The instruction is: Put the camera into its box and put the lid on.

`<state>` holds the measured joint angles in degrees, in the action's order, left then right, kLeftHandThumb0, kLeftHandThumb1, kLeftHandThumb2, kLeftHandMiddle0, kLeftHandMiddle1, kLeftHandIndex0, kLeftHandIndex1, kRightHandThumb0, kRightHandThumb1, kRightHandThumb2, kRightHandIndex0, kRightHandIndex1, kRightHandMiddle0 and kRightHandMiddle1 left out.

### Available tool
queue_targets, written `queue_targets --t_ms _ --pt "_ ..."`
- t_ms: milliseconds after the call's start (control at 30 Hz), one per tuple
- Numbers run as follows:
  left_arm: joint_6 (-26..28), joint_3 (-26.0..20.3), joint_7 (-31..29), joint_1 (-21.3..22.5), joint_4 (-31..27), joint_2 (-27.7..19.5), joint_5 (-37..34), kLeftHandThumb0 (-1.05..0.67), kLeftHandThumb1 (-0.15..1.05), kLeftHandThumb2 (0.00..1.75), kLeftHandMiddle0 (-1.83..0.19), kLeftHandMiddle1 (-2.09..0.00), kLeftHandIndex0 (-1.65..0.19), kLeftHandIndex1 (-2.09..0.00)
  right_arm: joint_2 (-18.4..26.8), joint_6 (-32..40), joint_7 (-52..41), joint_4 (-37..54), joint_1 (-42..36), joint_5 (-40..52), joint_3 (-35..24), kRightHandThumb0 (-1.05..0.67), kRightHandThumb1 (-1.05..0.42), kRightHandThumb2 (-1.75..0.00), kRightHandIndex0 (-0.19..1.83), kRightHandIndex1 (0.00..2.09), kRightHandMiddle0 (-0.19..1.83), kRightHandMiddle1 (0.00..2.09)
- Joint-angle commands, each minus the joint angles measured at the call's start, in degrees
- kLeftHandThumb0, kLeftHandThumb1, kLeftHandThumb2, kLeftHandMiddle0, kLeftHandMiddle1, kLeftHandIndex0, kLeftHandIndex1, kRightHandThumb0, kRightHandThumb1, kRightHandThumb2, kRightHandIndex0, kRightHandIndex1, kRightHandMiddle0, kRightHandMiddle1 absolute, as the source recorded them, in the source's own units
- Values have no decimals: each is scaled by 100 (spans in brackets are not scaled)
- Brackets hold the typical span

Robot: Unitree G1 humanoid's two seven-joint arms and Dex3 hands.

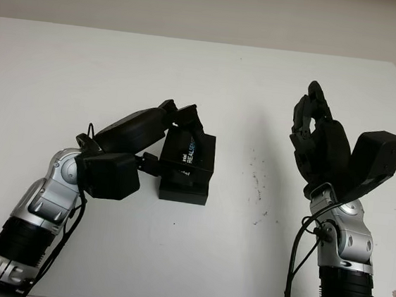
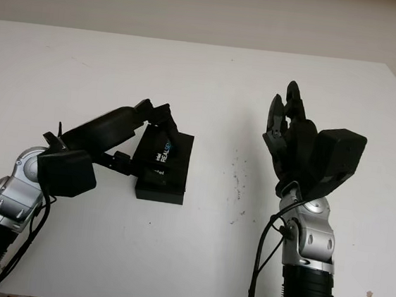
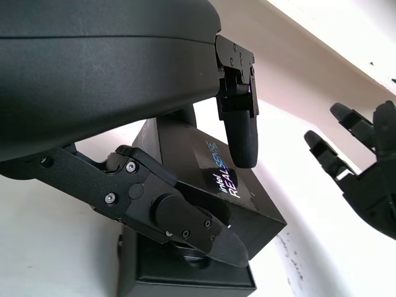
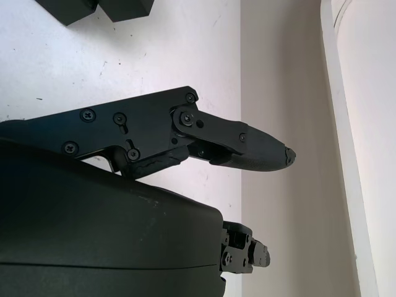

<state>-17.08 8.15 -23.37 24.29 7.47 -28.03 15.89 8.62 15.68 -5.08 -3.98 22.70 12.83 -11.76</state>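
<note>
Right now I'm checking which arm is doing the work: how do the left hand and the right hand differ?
The left hand is down at the black box, fingers gripping its lid; the right hand is raised above the white table, apart from the box. The left hand is shut on the lid; the right hand is open and holds nothing. Both are black, three-fingered hands.
</note>
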Motion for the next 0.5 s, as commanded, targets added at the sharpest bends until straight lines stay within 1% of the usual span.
queue_targets --t_ms 0,167,200,233,267,367,400,467 --pt "-64 -95 87 -121 -105 -33 -33 -27 105 18 -17 -157 -6 -151 25 -38 9 -6 15 -19 -1 -60 -105 -59 -6 6 -7 6" --pt "-242 -164 213 -277 -3 -58 -80 -25 105 19 -17 -160 -6 -145 44 -8 -12 -14 29 -21 -2 -61 -105 -59 -6 7 -6 6" --pt "-242 -163 226 -306 -6 -70 -55 -25 105 19 -16 -165 -6 -144 44 -7 -12 -9 27 -25 2 -61 -105 -59 -6 6 -6 6" --pt "-244 -162 236 -323 -7 -77 -41 -26 105 19 -14 -182 -6 -143 42 -8 -10 -8 26 -29 3 -61 -105 -60 -6 6 -6 6" --pt "-227 -153 258 -352 -20 -90 6 -26 105 19 -13 -189 -6 -143 47 -7 -21 -11 24 -29 4 -61 -105 -60 -6 6 -6 5" --pt "-253 -134 290 -412 11 -117 69 -26 105 18 -13 -182 -7 -143 39 -13 -2 -22 29 -45 2 -61 -105 -60 -6 6 -6 6" --pt "-280 -130 288 -420 50 -115 50 -25 105 18 -17 -173 -8 -142 36 -14 4 -26 33 -51 2 -61 -105 -60 -6 6 -6 6" --pt "-311 -127 282 -435 114 -97 1 -25 105 19 -18 -170 -8 -142 31 -16 5 -24 33 -59 4 -61 -105 -60 -6 6 -6 6"
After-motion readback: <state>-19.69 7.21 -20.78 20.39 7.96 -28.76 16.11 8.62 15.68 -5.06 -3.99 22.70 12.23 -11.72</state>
